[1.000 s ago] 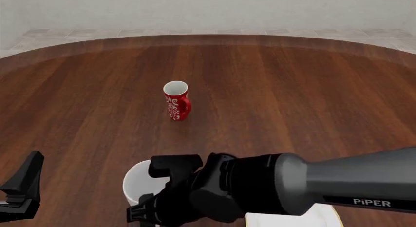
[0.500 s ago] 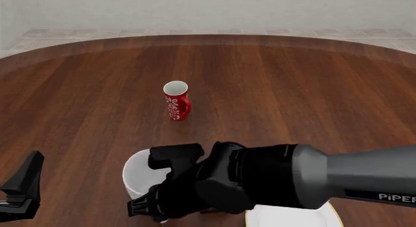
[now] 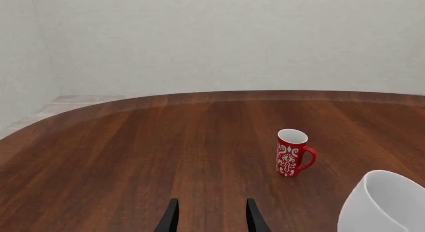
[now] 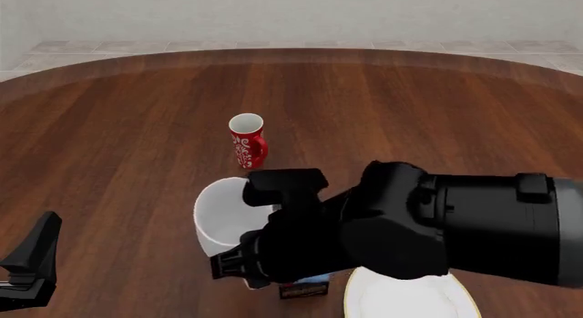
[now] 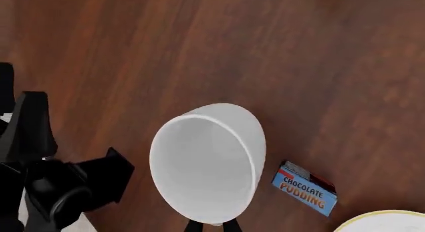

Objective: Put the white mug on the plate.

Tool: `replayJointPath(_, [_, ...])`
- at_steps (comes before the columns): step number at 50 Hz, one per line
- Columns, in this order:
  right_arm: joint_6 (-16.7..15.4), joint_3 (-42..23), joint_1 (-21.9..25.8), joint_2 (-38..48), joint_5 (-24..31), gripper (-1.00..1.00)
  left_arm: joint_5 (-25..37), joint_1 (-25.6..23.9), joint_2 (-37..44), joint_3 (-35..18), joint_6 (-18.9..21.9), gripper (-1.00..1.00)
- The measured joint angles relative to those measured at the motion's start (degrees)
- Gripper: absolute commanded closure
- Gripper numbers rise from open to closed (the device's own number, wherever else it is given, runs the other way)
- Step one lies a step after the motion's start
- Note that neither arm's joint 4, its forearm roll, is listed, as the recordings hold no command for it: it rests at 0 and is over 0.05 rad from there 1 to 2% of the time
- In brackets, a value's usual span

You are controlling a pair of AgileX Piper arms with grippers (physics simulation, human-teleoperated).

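Two arms share the dark wooden counter (image 4: 428,120), but only the right one is at work. Its end effector (image 5: 213,225) grips the large glossy white mug (image 4: 221,219) at one edge, the finger tips showing just at the mug's wall in the right wrist view, closed on it. The mug appears lifted and tipped, its wide mouth facing that camera, probably because an edge grip lets the body swing under its own weight. It hangs beside and short of the round white plate with the thin gold rim (image 4: 410,299), which lies at the near right edge of the counter, partly under the arm.

A small blue chocolate pudding box (image 5: 304,190) lies on the counter between mug and plate, so the carry likely needs height to pass over it.

Parked at the near left, the left end effector (image 3: 211,217) has its fingers spread narrowly around nothing, keeping out of the way. The tall red mug with white pattern (image 4: 247,141) stands upright farther back, well apart from the action.
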Motion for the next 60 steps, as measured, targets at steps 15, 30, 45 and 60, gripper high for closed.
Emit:
replayJointPath(15, [-1.1,3.6,-2.4,-8.4,3.8,1.00,0.0,0.0,0.0,0.0,0.0,-1.00])
replayJointPath(30, [-1.7,7.8,-5.6,-17.1,7.8,1.00,0.0,0.0,0.0,0.0,0.0,-1.00])
replayJointPath(45, [-2.1,11.2,-8.6,-24.8,12.1,1.00,0.0,0.0,0.0,0.0,0.0,-1.00])
replayJointPath(60, [-2.7,13.8,-11.2,-31.0,16.1,1.00,0.0,0.0,0.0,0.0,0.0,-1.00])
